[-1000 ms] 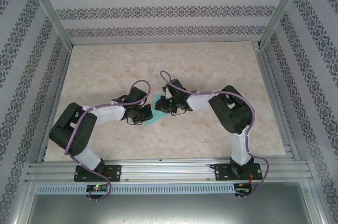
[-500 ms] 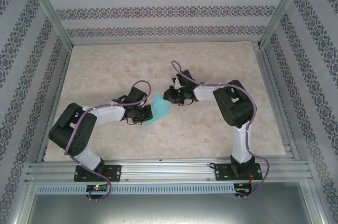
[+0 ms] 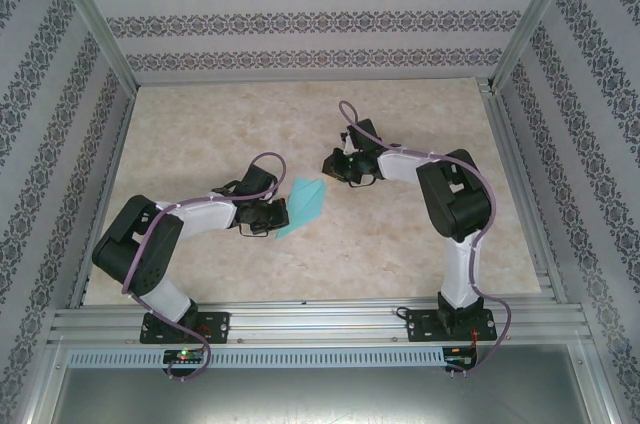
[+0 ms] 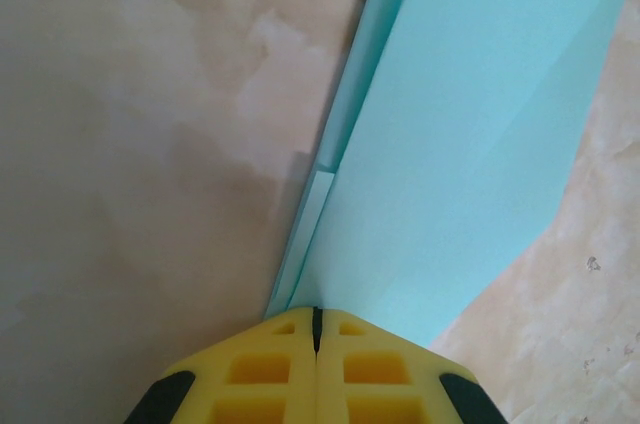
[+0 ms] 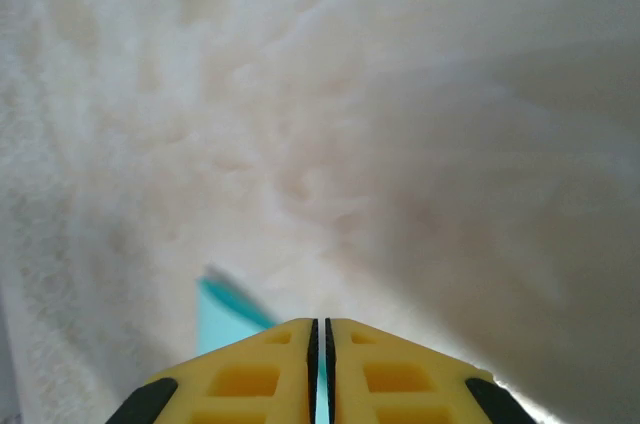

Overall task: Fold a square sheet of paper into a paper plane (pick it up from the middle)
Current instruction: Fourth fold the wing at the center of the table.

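Now, step: likely between folds, with one gripper holding the work and the other free to make the next crease.
Left gripper [image 4: 316, 316]: yellow pads pressed together on the near edge of the folded paper [image 4: 470, 164].
Paper's place: it sticks out from the left gripper toward the far right; whether it touches the table [image 3: 400, 254] I cannot tell.
Right gripper [image 5: 320, 329]: apart from the left gripper, beyond the paper's far tip; pads nearly together with a thin slit between, holding nothing.
Doing it well: keep the pinch steady, bring the free pads in along an existing edge, and press flat so the layers do not slide.
Material: thin matte turquoise sheet, limp, easily dented.
Shape: layered, with a diagonal crease and a narrow strip along one side.
Table surface: pale, marbled, smooth.
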Tool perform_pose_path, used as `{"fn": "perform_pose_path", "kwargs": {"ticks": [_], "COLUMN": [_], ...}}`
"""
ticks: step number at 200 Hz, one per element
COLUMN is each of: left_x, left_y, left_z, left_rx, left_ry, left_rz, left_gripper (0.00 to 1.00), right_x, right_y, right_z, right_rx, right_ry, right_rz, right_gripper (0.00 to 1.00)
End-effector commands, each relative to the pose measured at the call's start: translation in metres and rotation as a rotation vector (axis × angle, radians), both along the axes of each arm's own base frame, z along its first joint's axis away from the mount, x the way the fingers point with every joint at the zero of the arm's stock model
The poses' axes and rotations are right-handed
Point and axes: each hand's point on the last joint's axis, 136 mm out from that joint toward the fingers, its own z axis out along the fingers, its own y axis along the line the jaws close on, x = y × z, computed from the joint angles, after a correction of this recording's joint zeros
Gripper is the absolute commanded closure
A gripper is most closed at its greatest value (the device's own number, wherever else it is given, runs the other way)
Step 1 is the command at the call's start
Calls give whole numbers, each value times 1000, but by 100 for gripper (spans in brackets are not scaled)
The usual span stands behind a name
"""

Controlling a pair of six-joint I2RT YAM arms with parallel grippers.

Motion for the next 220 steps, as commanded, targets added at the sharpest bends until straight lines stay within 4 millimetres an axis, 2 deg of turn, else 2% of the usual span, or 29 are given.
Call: {"fn": "perform_pose_path", "kwargs": {"ticks": [1,37,67,120,139,160,176,193,206,220], "left_x": [-63,-59,-52,-49,-46,-40,-35,-34,-34,-35], "left_y": [27,4,-5,1,0,-2,-9,-27,-40,-46], "left_z": [-42,-33,-22,-11,1,26,47,60,63,56], "left_rx": [111,21,5,44,52,46,8,-70,-123,-138], "left_ry": [274,283,254,199,167,106,64,64,89,127], "left_rz": [33,111,159,135,94,54,17,-46,-81,-90], "left_gripper": [96,95,94,92,90,86,81,80,81,82], "right_x": [-21,-61,-80,-95,-100,-104,-107,-108,-108,-108], "right_y": [19,51,68,51,41,34,32,30,30,31], "right_z": [34,27,10,-40,-53,-65,-71,-75,-76,-77], "right_rx": [44,133,150,49,2,-23,-33,-38,-40,-38], "right_ry": [-66,-27,16,101,113,134,144,151,157,159], "right_rz": [63,103,123,92,88,88,90,90,86,88], "right_gripper": [86,86,87,90,90,91,91,91,90,90]}}
